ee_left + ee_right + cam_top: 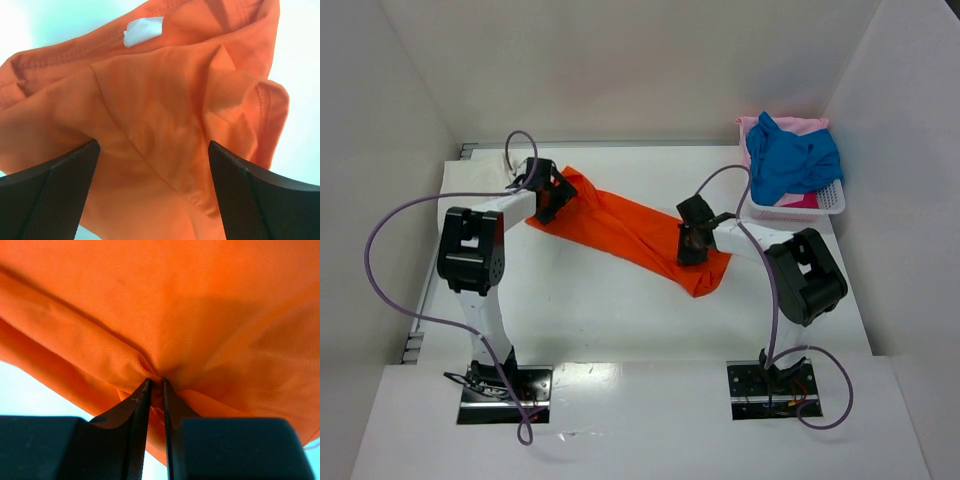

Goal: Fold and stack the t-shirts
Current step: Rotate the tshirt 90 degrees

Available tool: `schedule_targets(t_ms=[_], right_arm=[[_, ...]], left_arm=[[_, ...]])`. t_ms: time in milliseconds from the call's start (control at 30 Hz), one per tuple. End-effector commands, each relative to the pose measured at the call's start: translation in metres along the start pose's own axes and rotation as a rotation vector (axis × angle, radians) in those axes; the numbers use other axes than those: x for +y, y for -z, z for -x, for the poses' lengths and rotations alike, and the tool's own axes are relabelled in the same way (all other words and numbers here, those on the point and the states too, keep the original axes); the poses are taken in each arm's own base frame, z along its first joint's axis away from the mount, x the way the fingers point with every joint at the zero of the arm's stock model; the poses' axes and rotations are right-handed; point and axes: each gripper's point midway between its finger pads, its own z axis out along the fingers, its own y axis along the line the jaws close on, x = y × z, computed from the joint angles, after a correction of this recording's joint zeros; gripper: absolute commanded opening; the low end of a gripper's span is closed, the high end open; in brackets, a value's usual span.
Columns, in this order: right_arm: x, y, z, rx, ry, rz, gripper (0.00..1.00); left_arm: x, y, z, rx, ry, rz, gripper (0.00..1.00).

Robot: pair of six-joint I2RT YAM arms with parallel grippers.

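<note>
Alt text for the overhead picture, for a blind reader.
An orange t-shirt lies diagonally across a white table, the left arm's jaws at its far end, the right arm's jaws pinching its near end. A white basket at far right holds a blue shirt and a pink shirt.

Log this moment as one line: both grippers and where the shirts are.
left gripper: open over orange t-shirt | right gripper: shut on orange t-shirt fold | blue t-shirt, pink t-shirt: in basket
</note>
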Motion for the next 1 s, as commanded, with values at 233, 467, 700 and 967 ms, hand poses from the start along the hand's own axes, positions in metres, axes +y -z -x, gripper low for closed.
schedule_targets(t_ms=[233,467,700,967], right_arm=[[0.057,0.003,-0.064,0.094,0.097,0.1,0.19],[0.107,0.019,-0.08,0.097,0.133,0.205,0.19],[0.15,0.027,-0.095,0.095,0.179,0.279,0.19],[0.168,0.041,-0.097,0.07,0.227,0.321,0.19]], left_arm=[[-0.022,-0.025,-0.002,0.046,-0.262,0.027,0.97],[-0.058,-0.035,-0.019,0.126,-0.463,-0.079,0.97],[-0.1,-0.042,-0.061,0.232,-0.642,-0.192,0.97],[-0.132,-0.031,-0.093,0.293,-0.749,-0.324,0.99]])
